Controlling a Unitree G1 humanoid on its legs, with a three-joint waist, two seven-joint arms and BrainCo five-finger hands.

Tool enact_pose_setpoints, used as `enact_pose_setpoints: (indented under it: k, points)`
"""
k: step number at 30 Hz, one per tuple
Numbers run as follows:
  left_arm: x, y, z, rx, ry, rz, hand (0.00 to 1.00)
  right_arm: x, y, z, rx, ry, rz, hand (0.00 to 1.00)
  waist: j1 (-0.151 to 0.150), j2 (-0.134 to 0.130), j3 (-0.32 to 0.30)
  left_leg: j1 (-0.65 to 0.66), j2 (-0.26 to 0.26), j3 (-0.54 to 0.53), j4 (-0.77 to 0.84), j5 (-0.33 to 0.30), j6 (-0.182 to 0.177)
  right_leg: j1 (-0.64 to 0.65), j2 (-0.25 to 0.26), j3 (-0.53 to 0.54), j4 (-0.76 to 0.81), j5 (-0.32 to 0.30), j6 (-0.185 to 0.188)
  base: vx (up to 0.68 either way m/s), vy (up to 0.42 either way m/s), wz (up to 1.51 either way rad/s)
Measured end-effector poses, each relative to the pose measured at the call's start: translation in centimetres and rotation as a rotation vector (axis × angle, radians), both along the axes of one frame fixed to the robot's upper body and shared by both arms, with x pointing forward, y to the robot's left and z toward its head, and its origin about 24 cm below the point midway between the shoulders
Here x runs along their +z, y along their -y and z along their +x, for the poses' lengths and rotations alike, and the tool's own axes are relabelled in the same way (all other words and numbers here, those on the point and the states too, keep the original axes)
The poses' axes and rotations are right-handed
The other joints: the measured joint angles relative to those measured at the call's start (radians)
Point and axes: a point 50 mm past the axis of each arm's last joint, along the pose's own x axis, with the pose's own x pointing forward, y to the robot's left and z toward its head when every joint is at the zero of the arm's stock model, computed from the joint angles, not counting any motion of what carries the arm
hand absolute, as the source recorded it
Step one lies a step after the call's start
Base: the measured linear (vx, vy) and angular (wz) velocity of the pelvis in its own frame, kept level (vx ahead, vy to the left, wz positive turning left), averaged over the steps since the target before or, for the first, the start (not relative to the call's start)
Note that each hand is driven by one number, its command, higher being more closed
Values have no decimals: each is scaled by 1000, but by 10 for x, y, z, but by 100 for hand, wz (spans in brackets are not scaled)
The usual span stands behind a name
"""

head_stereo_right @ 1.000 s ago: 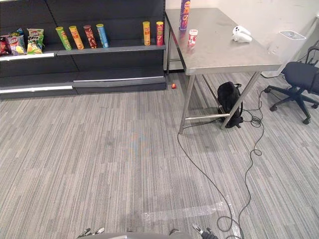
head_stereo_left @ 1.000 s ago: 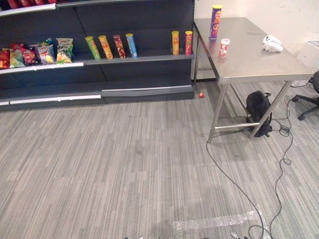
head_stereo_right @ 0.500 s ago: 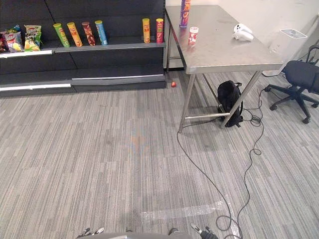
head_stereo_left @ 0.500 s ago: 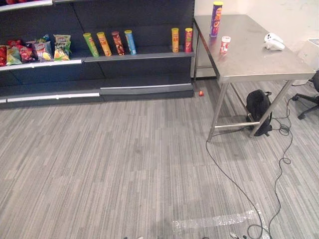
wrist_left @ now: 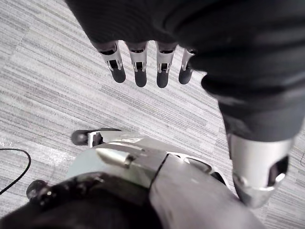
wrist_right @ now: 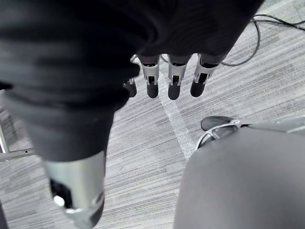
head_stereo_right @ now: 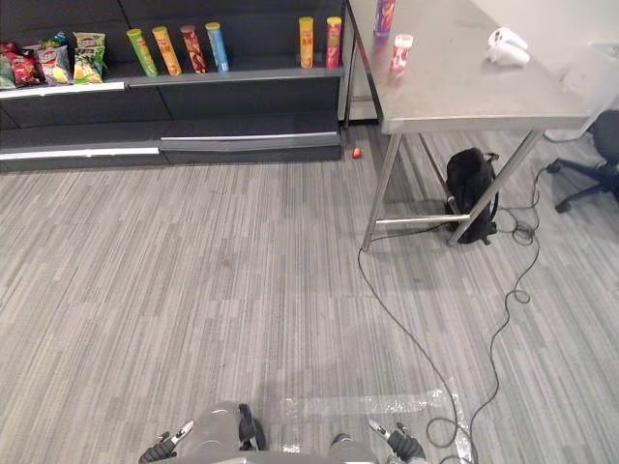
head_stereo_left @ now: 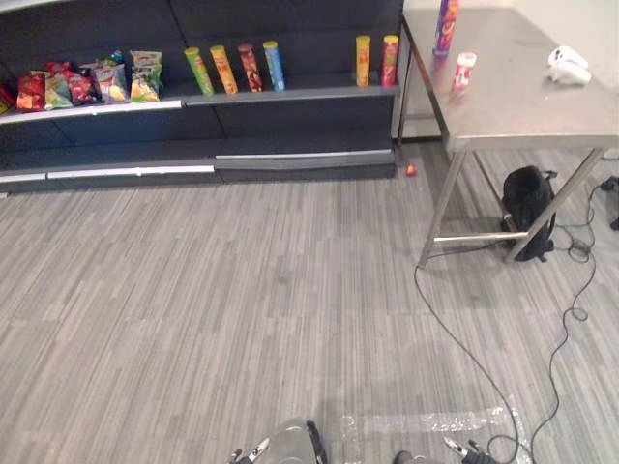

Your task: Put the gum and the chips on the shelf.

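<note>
A tall purple chips can stands on the far end of the steel table at the upper right. A small red-and-white gum tub stands just in front of it. The dark shelf runs along the back left. My left hand hangs over the carpet, open with straight fingers and nothing in it. My right hand hangs the same way, open and empty. Both hands are low at my sides, far from the table.
Several chip cans and snack bags stand on the shelf. A white controller lies on the table, and a black backpack sits under it. An office chair is at the right, and a small red thing lies by the shelf foot.
The camera has tilted down and shifted, so shelf and table sit higher and further right in the picture. Nothing on the shelf or the table has moved.
</note>
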Motion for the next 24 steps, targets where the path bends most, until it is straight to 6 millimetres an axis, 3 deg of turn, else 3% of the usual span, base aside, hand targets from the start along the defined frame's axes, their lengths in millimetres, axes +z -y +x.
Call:
enact_pose_setpoints:
  k: [2, 4, 5, 6, 7, 8, 9, 12, 14, 15, 17, 18, 19, 21, 23, 24]
  points:
    - [0, 0, -1, 20, 1, -3, 0, 0, 0, -1, -10, -2, 6, 0, -1, 2, -1, 7, -4, -14, -200, 47, -13, 2, -19, 3, 4, -6, 18, 245, 235, -7]
    - [-1, 4, -3, 24, -5, -12, 0, 1, 3, 4, -8, 5, -6, 0, 1, 21, 2, 23, 15, -25, -466, 127, -23, 8, -23, 23, 7, -24, 67, 318, 324, -25]
    - [-1, 5, -3, 26, -6, -15, 0, 1, 4, 5, -8, 8, -10, 0, 1, 26, 3, 21, 26, -23, -479, 152, -19, 15, -25, 28, 10, -31, 82, 363, 354, -27]
    - [-1, 2, -4, 31, -7, -7, 0, 1, 2, 7, -9, 11, -8, 0, 4, 21, 5, 28, 16, -8, -455, 216, -7, 29, -47, 35, 10, -39, 101, 308, 268, -18]
    - [0, -2, -3, 30, -1, 2, 0, 0, -3, 8, -9, 10, 4, 0, 6, -12, 6, 23, 0, 17, -410, 210, 15, 38, -71, 37, 6, -40, 104, 450, 294, -20]
    - [3, -10, 4, 23, 26, 29, 0, 0, -16, 17, -3, 32, 35, 0, 7, -58, 6, -2, -25, 36, -335, 138, 42, 37, -110, 48, 2, -8, 105, 365, 198, -16]
    - [4, -12, 5, 21, 30, 34, 0, 0, -20, 21, -1, 39, 45, 0, 7, -64, 5, -6, -31, 38, -311, 113, 47, 37, -120, 50, 2, 17, 114, 415, 236, -13]
    - [4, -14, 4, 6, 24, 42, 0, 0, -25, 22, 1, 46, 61, 0, 15, -63, -17, 15, -62, 78, -259, 49, 90, 36, -170, 70, 13, 122, 123, 383, 241, -20]
    - [4, -12, 5, -24, 21, 45, 0, 0, -24, 22, 0, 47, 60, 0, 18, -50, -28, 48, -82, 105, -270, 32, 113, -28, -213, 104, 144, 172, 117, 335, 248, -22]
    - [4, -12, 6, -34, 23, 46, 0, 1, -23, 24, -3, 61, 52, 0, 17, -47, -29, 74, -94, 118, -287, 27, 119, -81, -239, 111, 262, 200, 118, 226, 229, -17]
    - [4, -10, 6, -77, 14, 49, 0, 4, -15, 29, -8, 88, 28, 0, 6, -42, -30, 149, -106, 118, -337, 16, 128, -180, -297, 113, 510, 303, 66, 265, 219, 6]
    - [5, -11, 8, -107, 16, 57, 0, 7, -12, 33, -11, 110, 14, 0, -5, -34, -23, 199, -111, 112, -372, -4, 134, -254, -314, 136, 715, 304, 41, 382, 147, 29]
    - [6, -12, 14, -117, 28, 63, 0, 8, -10, 36, -11, 125, 6, 0, -4, -43, -21, 256, -119, 108, -407, -6, 134, -325, -323, 144, 907, 250, 11, 382, 105, 27]
    - [6, -11, 15, -117, 27, 60, 0, 10, -8, 39, -13, 142, -8, 0, -5, -43, -18, 340, -124, 105, -443, -14, 125, -393, -305, 117, 1064, 162, -7, 325, 25, 9]
    - [6, -10, 15, -116, 30, 58, 0, 13, -8, 45, -12, 172, -12, 0, -16, -43, -14, 400, -124, 102, -461, -41, 106, -455, -269, 87, 1083, 56, -29, 261, -70, 5]
    - [6, -9, 16, -114, 32, 56, 0, 14, -9, 50, -9, 186, -6, 0, -27, -39, -13, 419, -120, 97, -462, -52, 95, -486, -234, 58, 994, 2, -26, 212, -171, 12]
